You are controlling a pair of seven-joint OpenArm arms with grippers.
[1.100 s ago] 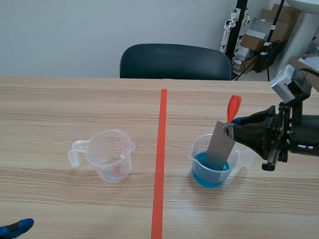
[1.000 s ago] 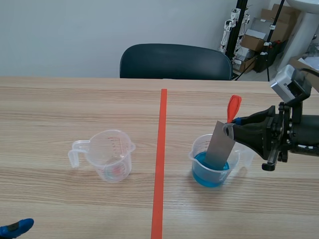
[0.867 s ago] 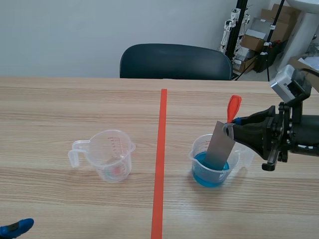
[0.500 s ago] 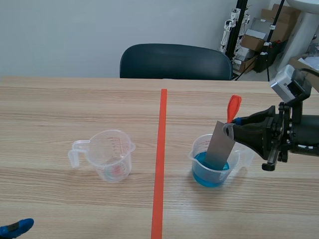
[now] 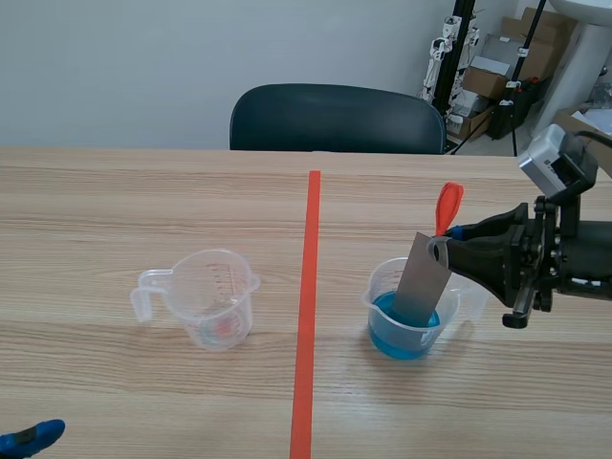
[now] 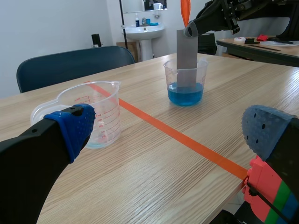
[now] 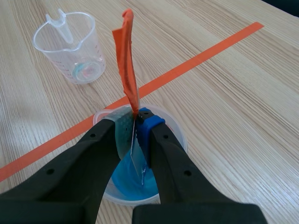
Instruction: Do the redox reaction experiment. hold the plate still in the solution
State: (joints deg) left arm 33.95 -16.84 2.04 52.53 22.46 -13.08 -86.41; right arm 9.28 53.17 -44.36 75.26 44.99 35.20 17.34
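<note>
Right end effector (image 7: 135,122) is clamping the upper edge of the grey plate (image 5: 421,282), fingers narrowed onto it. An orange tag (image 5: 448,206) is sticking up above the grip. The plate is hanging slightly tilted, its lower end dipping into the blue solution (image 5: 392,339) inside the clear beaker (image 5: 369,296), right of the orange tape line (image 5: 306,316). Left end effector (image 6: 170,128) is hovering low at the near left desk (image 5: 115,210) edge, fingers spread wide, gripping nothing. An empty measuring cup (image 5: 206,296) is standing left of the tape, well apart from the beaker. A chair (image 5: 335,120) is sitting behind the desk.
</note>
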